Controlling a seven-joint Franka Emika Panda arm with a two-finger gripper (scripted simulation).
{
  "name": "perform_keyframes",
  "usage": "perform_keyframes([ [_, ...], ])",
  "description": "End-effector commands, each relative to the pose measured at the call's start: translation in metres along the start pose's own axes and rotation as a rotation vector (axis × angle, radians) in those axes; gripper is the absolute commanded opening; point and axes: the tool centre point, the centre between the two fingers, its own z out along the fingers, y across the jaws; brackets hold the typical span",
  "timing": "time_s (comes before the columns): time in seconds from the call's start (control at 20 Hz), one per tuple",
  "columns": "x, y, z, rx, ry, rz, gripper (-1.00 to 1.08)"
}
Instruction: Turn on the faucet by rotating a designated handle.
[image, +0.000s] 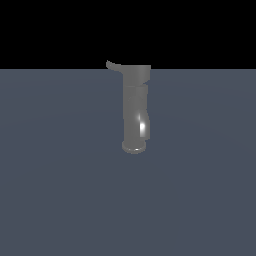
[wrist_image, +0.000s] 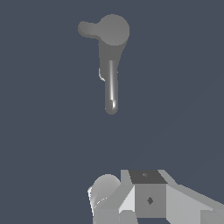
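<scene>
The white, faceted robot gripper (wrist_image: 148, 199) appears only at the edge of the wrist view, as blocky housing with a dark top panel and a rounded pale part beside it; the fingertips are cut off by the frame, so whether the jaws stand apart or together cannot be told. The gripper holds nothing and is well apart from the work. It does not appear in the exterior view at all. Ahead of the jaws, across bare surface, stands the glossy grey metal tube-shaped faucet (wrist_image: 111, 65), seen from above in the wrist view. Its long axis runs directly away from the gripper, narrow rounded end nearest and wide cap farthest. The thin, short, slightly curved grey lever handle (wrist_image: 87, 29) projects sideways from the cap, roughly square to the body axis. In the exterior view the faucet (image: 136, 107) stands upright on the flat, matte slate-blue table (image: 60, 190), flared ring at the base, slight bend mid-body, one bright highlight. The handle (image: 113, 65) points toward the exterior view's left. Judgement: the approach must pass beyond the body to reach the lever tip.
</scene>
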Motion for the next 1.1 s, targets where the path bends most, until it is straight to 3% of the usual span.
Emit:
perform_keyframes([
  [0.0, 0.0, 0.0, 0.0, -0.002, 0.001, -0.001, -1.0],
  [0.55, 0.02, -0.003, 0.003, 0.018, -0.004, 0.084, -1.0],
  [1.05, 0.066, -0.012, 0.015, 0.054, -0.019, 0.284, -1.0],
])
